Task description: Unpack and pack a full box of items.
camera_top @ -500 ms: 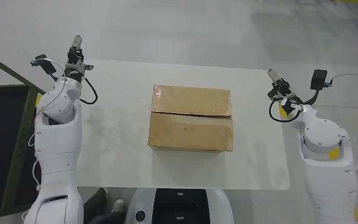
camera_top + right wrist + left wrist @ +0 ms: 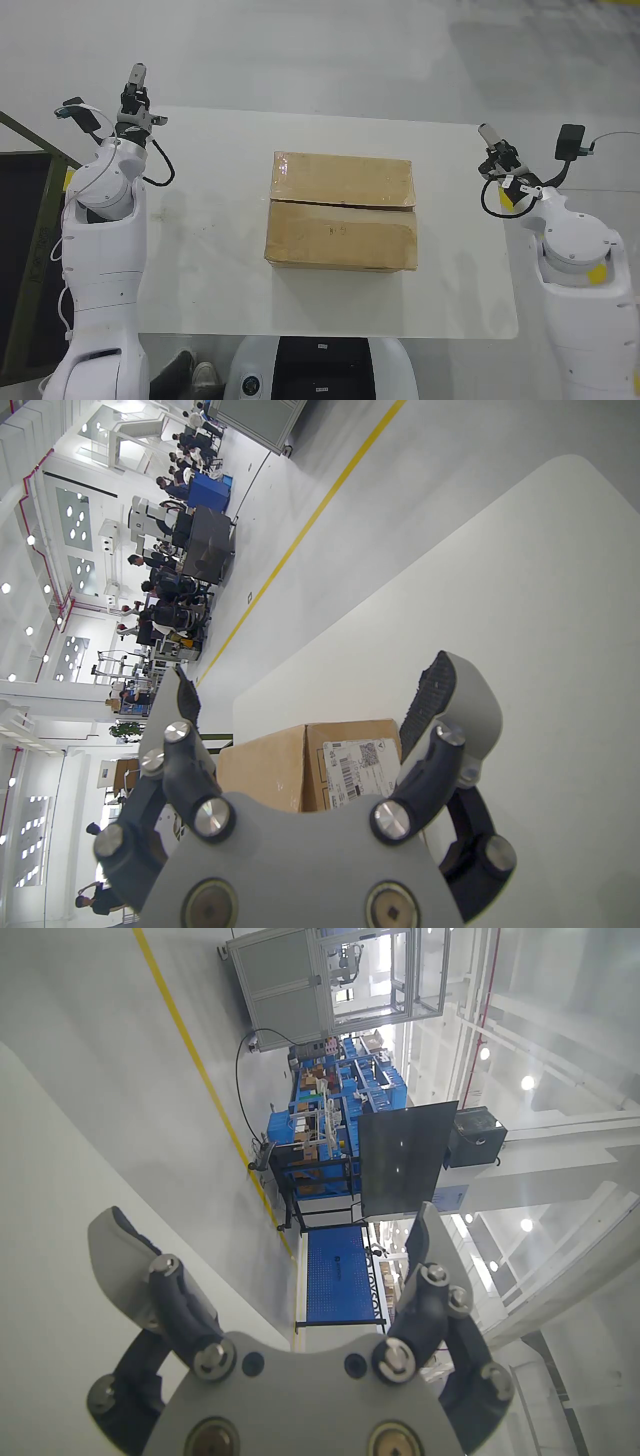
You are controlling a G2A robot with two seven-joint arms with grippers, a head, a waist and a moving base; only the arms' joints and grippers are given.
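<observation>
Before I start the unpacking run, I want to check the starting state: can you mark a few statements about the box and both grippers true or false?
1. The box has its top flaps shut. True.
2. The left gripper grips the box. False: it is open and empty, by the far corner of the table, apart from the box.
3. The right gripper is open. True.
4. The box sits at the table's edge. False: it stands about mid-table.
5. A white label is on one side of the box. True.
</observation>
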